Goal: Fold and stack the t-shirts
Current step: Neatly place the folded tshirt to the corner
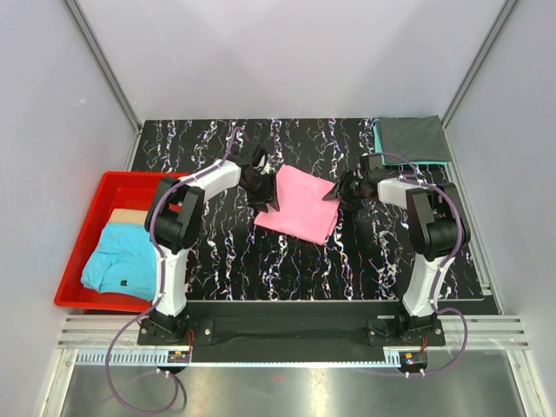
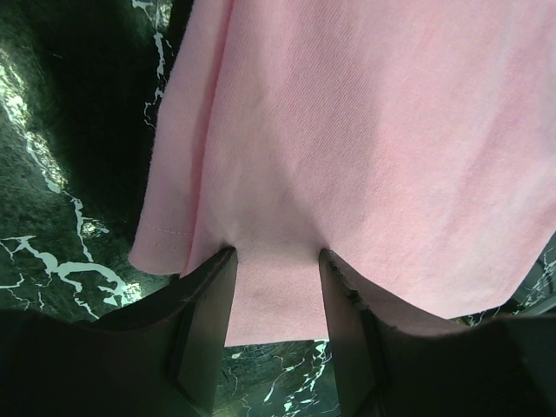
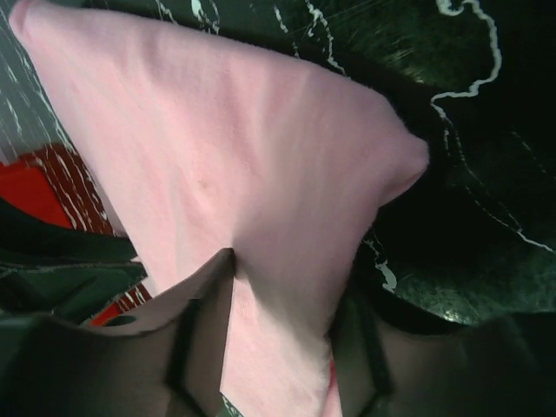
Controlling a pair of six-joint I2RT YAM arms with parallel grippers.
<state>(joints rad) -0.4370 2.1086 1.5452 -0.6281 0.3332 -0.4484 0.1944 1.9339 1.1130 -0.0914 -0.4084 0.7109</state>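
A bright pink t-shirt (image 1: 300,207) lies partly folded mid-table. My left gripper (image 1: 266,196) is at its left edge and my right gripper (image 1: 335,190) at its right edge. In the left wrist view the pink cloth (image 2: 365,130) runs between the left gripper's (image 2: 276,259) part-open fingers, its hem just above the table. In the right wrist view the pink cloth (image 3: 226,148) is bunched between the right gripper's (image 3: 287,274) fingers, with a corner raised. A dark grey folded shirt (image 1: 413,137) lies on a teal one (image 1: 380,139) at the back right. A light blue shirt (image 1: 122,259) lies in the bin.
A red plastic bin (image 1: 82,252) stands at the left table edge, with a tan cloth (image 1: 130,215) behind the light blue shirt. White walls enclose the black marbled table (image 1: 287,269) on three sides.
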